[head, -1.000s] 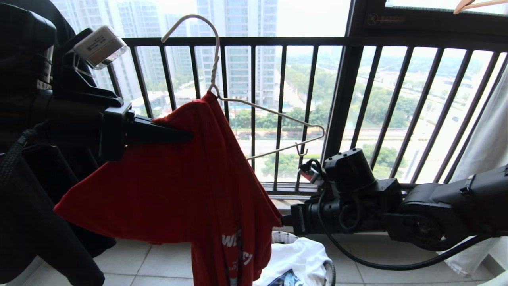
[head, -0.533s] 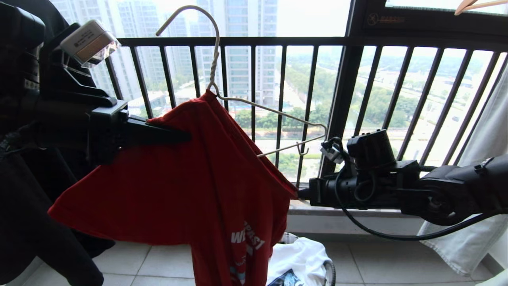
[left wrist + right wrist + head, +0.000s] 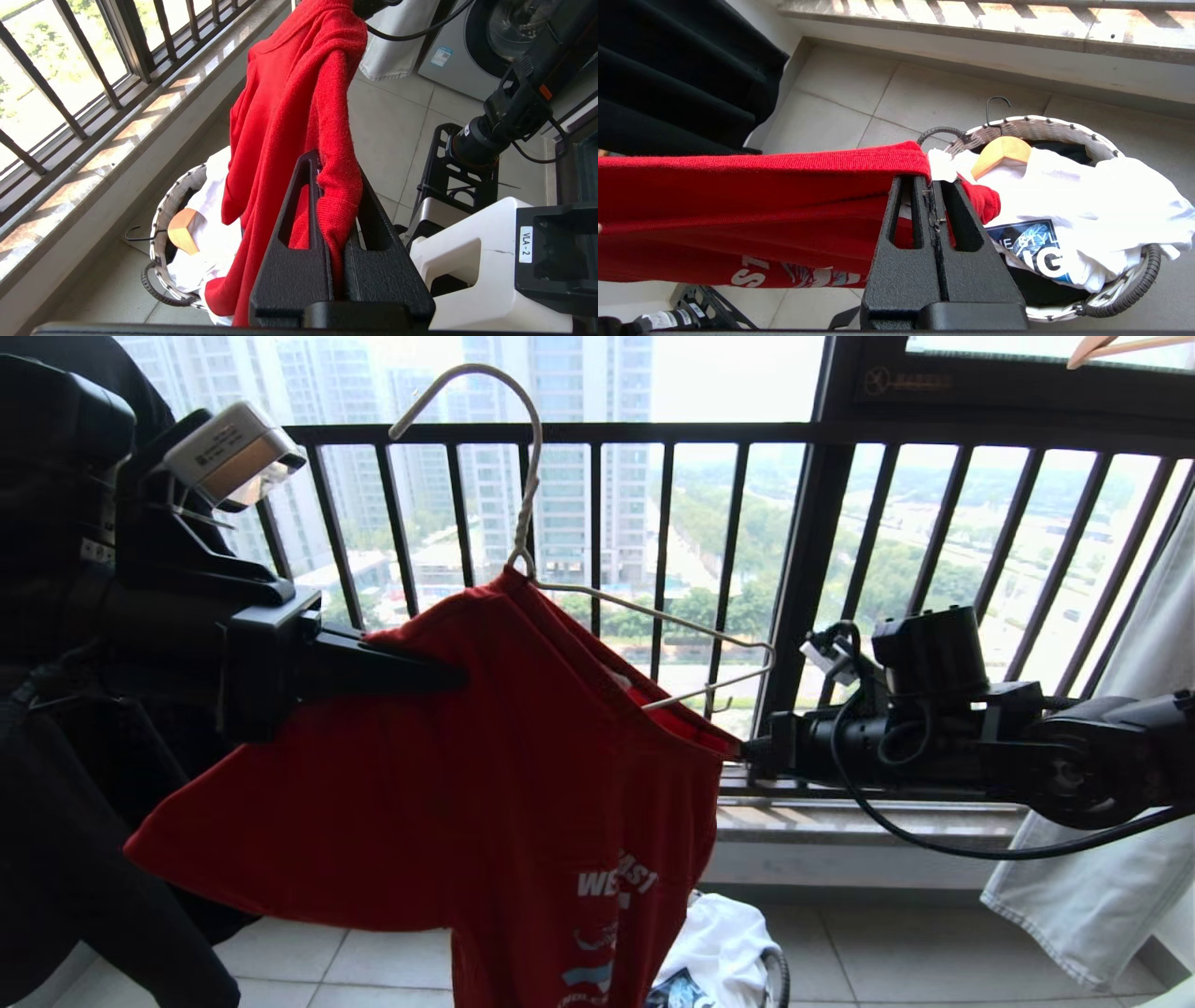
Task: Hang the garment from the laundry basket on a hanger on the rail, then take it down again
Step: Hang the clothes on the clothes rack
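Both jaws clamped on the red short-sleeved T-shirt (image 3: pixel 485 784): left gripper (image 3: pixel 337 186) at one shoulder, right gripper (image 3: pixel 930 184) on the collar edge. Shirt sits half on the thin off-white wire hanger (image 3: pixel 644 616), above the round wire-rimmed laundry basket (image 3: pixel 1134 289). Right should draw collar over the bare arm, slowly; left holds steady so the hanger doesn't tip.

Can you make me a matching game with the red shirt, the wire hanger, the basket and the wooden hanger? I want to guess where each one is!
Things:
1. red shirt
2. wire hanger
3. basket
4. wooden hanger

Places:
a. on the floor tiles
b. lying in the basket
c. pinched by both grippers
d. partly inside the shirt

Pairs: 1-c, 2-d, 3-a, 4-b
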You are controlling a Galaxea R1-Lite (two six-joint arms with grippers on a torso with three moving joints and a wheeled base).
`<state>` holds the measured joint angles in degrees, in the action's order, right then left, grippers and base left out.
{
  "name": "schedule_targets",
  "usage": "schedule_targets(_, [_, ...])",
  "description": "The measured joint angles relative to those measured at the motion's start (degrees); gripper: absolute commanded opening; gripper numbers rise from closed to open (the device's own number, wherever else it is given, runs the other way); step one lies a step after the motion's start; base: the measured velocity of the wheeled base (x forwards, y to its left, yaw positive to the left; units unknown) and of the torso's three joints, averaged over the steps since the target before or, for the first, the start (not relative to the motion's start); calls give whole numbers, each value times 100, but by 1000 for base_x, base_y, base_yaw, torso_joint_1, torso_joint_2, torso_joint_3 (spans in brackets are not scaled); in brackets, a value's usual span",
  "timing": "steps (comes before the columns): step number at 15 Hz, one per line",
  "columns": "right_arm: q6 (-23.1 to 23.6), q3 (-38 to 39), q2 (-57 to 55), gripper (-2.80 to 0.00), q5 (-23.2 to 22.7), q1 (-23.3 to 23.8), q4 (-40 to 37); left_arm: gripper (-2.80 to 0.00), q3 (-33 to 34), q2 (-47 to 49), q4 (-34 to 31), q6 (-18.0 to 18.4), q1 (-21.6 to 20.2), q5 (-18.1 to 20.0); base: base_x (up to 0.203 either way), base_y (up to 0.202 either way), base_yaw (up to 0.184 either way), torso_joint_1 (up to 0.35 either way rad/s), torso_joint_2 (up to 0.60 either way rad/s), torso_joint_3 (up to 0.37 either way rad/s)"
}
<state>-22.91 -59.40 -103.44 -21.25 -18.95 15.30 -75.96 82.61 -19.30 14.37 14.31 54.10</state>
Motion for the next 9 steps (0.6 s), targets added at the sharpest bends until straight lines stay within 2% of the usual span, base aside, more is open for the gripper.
schedule_targets(3, [0, -52, 151, -280, -300, 262, -58, -280, 9, 135, -1, 112, 87, -5, 0, 0, 0, 0, 0, 0])
schedule_targets(9, [186, -345, 355, -280, -520, 575, -767, -280, -22, 379, 15, 128, 183, -66, 0, 0, 0, 0, 0, 0])
